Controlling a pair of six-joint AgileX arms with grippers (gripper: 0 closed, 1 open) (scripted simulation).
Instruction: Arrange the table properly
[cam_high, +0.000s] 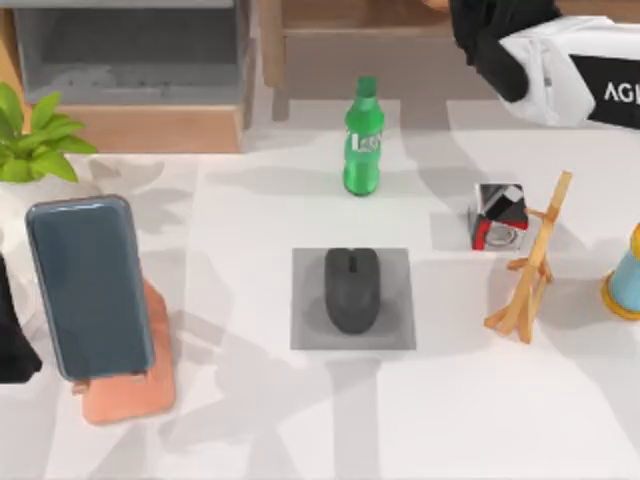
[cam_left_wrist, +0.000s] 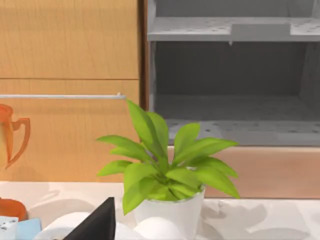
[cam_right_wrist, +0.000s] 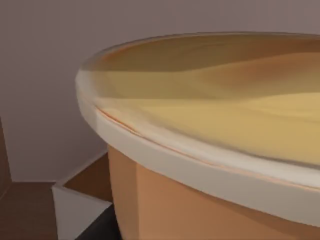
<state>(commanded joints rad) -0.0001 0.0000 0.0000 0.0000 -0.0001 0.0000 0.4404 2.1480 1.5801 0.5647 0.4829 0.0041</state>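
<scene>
White smooth surface (cam_high: 450, 400): arrangement pending.
Right arm (cam_high: 560, 60) reaches rearward, left arm (cam_high: 12, 340) at left edge; left finger state cannot be told. Sweeping could topple the upright green plastic bottle (cam_high: 363, 140).

You could read only the white letters "AGI", cut off by the frame edge, on the right arm (cam_high: 590, 75); the green bottle's (cam_high: 363, 140) label stayed illegible

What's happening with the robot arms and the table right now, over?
Right arm up at far right edge, left arm at left edge. Table: mouse on mat, phone on stand, bottle upright. Right gripper holds a white-rimmed cup.
</scene>
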